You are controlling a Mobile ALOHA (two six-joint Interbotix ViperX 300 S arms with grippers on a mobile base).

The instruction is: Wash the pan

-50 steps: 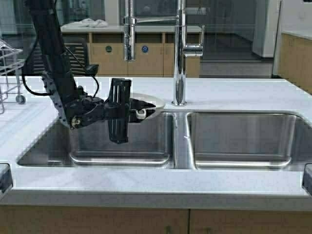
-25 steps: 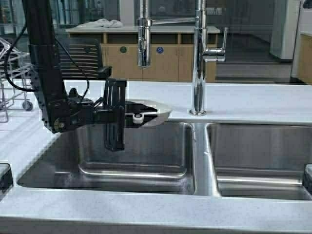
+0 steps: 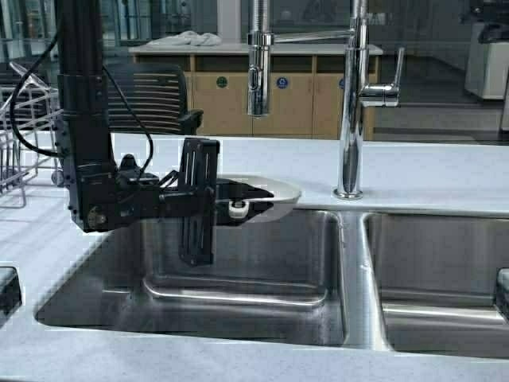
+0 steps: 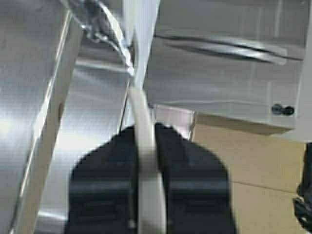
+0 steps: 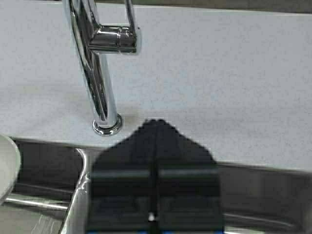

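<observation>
The small cream pan (image 3: 278,193) hangs level over the back of the left sink basin (image 3: 238,274), near its back rim. My left gripper (image 3: 237,199) is shut on the pan's pale handle (image 4: 145,161), which runs between the two black fingers (image 4: 105,175) in the left wrist view. The pan's rim also shows in the right wrist view (image 5: 7,165). My right gripper (image 5: 155,127) is shut and empty, over the edge of the right basin, high up to the right of the faucet.
A tall chrome faucet (image 3: 350,103) stands behind the divider between the two basins, its spray head (image 3: 256,76) above the pan. The right basin (image 3: 445,263) lies beyond. A wire dish rack (image 3: 16,135) stands on the counter at the left.
The robot has moved: the sink, faucet and counter have shifted to the right in the high view. The left gripper still holds the pan by its handle.
</observation>
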